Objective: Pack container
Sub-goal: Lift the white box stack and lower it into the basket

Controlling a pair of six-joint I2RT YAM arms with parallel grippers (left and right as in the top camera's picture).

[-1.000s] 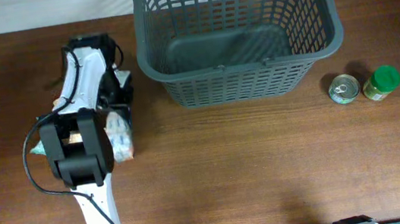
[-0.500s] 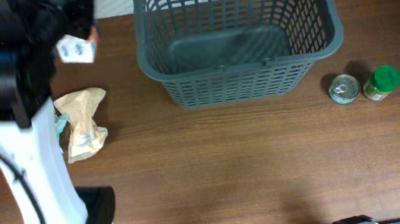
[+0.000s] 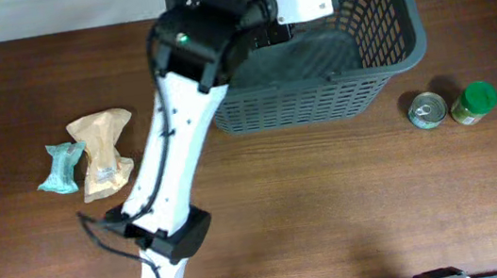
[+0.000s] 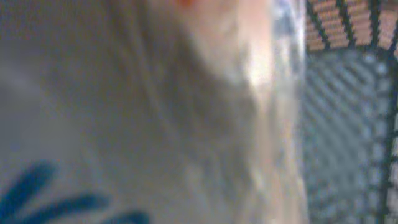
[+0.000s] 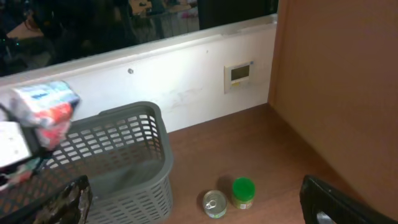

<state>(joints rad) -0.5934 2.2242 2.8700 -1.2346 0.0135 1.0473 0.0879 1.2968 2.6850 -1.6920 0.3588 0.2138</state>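
Dark grey slotted plastic basket (image 3: 301, 104) at the table's (image 3: 334, 214) back, white printed packet (image 5: 43, 112) above it. To its right, small metal tin can (image 3: 426, 109), then green-lidded jar (image 3: 474, 103). Far left, teal crinkled packet (image 3: 62, 167) beside tan paper pouch (image 3: 103, 152).

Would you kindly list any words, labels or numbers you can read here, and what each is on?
None can be read.
The packet held over the basket: blue and red print, too blurred.
The label on the jar and the wall panel: too small to read.
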